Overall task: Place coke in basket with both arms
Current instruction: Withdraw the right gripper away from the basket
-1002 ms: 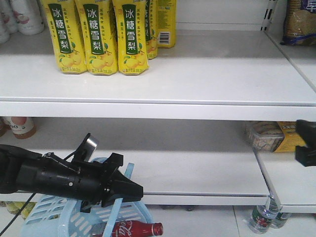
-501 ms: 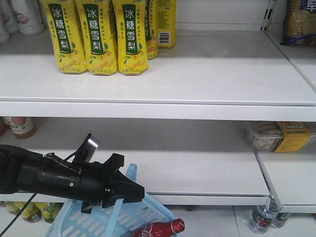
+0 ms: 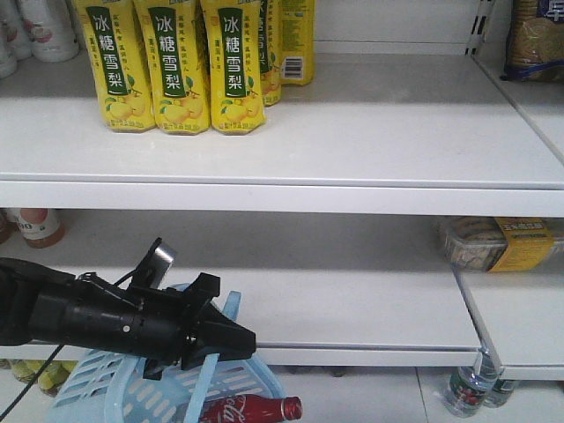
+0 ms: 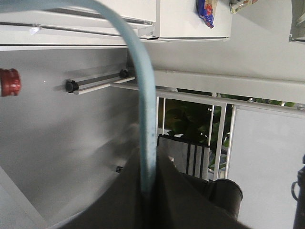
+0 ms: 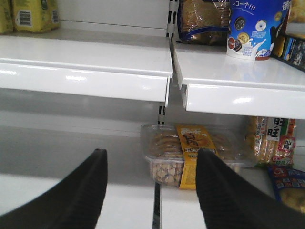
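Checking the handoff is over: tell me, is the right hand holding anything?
No, the right hand is open and empty, with only shelf and a snack box between its fingers.

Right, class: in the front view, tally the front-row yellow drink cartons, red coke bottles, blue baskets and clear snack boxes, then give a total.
yellow cartons, front row: 3
coke: 1
basket: 1
clear snack box: 1
Total: 6

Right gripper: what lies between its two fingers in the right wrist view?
Nothing is held. Between the fingers of the right gripper the right wrist view shows only open air, with the white shelf and a clear snack box behind.
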Available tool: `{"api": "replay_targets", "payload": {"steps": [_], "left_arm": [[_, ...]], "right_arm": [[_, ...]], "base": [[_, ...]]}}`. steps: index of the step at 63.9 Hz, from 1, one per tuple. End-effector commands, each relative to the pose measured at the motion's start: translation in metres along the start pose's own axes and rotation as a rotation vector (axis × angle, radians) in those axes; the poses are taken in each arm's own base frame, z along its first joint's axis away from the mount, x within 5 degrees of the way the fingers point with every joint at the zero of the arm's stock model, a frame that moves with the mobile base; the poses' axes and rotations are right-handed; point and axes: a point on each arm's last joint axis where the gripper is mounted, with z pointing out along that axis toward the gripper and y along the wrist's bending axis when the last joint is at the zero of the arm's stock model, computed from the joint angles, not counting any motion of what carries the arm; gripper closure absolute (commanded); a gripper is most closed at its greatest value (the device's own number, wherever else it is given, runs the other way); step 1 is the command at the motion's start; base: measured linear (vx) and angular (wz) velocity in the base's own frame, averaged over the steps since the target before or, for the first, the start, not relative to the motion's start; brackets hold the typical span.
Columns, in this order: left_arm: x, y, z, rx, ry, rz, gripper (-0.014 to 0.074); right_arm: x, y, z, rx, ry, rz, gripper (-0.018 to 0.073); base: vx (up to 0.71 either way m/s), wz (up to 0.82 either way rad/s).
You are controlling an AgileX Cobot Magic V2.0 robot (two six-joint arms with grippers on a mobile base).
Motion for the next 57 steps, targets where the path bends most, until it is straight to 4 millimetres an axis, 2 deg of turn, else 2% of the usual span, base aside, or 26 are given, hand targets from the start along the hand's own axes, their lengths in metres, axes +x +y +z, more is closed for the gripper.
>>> {"api": "replay_targets", "payload": {"steps": [1,15,36,41,53,57], "left_arm": [[0.003,-0.028,-0.008,0.142,0.003,0.025,0.0602],[0.003,-0.028,-0.008,0.142,0.003,0.025,0.0602],[0.003,-0.028,-0.008,0.142,0.003,0.025,0.0602],[0.003,-0.028,-0.008,0.142,0.003,0.025,0.0602],[0.003,-0.028,-0.008,0.142,0.003,0.025,0.0602],[0.003,-0.028,-0.008,0.142,0.003,0.025,0.0602]], "right_arm": [[-0.007,0.001,0.002,-0.003,-0.086,-0.011,0.016],[0.012,0.004,0.01,-0.018,-0.093,-0.013,0.016],[0.011,0.004,0.01,-0.018,-0.095,-0.014,0.0181],[0.011,0.004,0.01,-0.018,-0.097,-0.013,0.0245],[0.01,0.004,0.01,-0.02,-0.115,-0.013,0.0576],[0.01,0.004,0.01,-0.02,-0.116,-0.012,0.0573]], "base": [[0.0,0.0],[0.0,0.0],[0.0,0.0],[0.0,0.0],[0.0,0.0],[0.0,0.0]]}}
